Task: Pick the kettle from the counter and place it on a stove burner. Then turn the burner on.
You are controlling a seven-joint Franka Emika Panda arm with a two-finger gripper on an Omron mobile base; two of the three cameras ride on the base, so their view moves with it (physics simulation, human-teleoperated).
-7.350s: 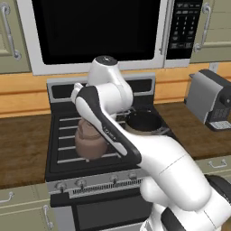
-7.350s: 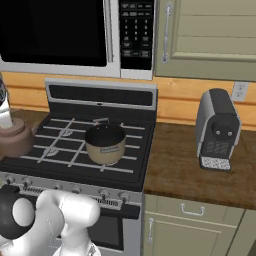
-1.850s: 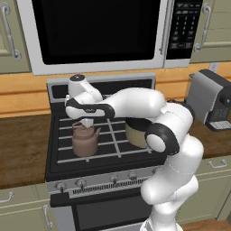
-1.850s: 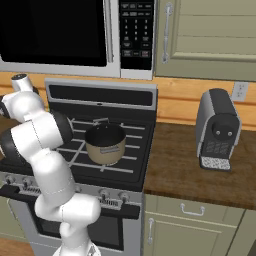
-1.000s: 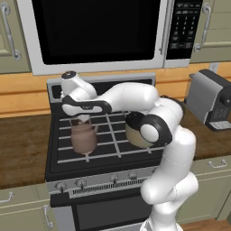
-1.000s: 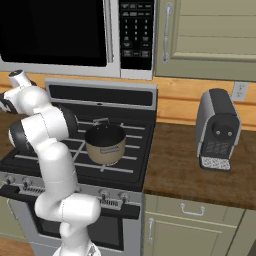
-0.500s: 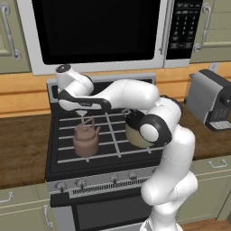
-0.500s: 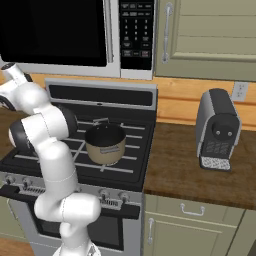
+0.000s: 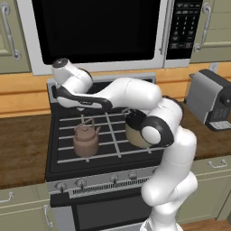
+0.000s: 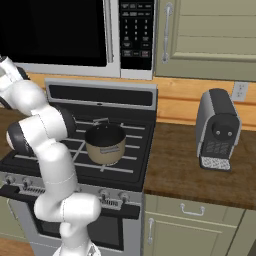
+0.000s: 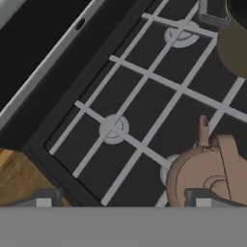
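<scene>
The copper-brown kettle (image 9: 85,140) stands upright on the front left stove burner of the black stovetop (image 9: 103,155), with nothing holding it. In the hand view the kettle (image 11: 208,172) lies at the lower right, its spout pointing up. My gripper (image 11: 120,200) is open, its fingertips (image 11: 44,198) set wide apart with nothing between them. It hangs above the back left stove burner (image 11: 113,129), clear of the kettle. The wrist (image 9: 67,76) is up and behind the kettle. The wood-grain counter (image 9: 22,149) runs to the left of the stove.
A tan pot (image 9: 135,131) (image 10: 105,144) sits on the right front burner. The knobs (image 9: 81,182) line the stove front. A grey coffee machine (image 10: 217,130) stands on the right counter (image 10: 200,175). A microwave (image 9: 99,27) hangs over the stove.
My hand has risen up and back to the left, away from the kettle. The kettle has stayed where it stands on the front left burner. The jaws have stayed open.
</scene>
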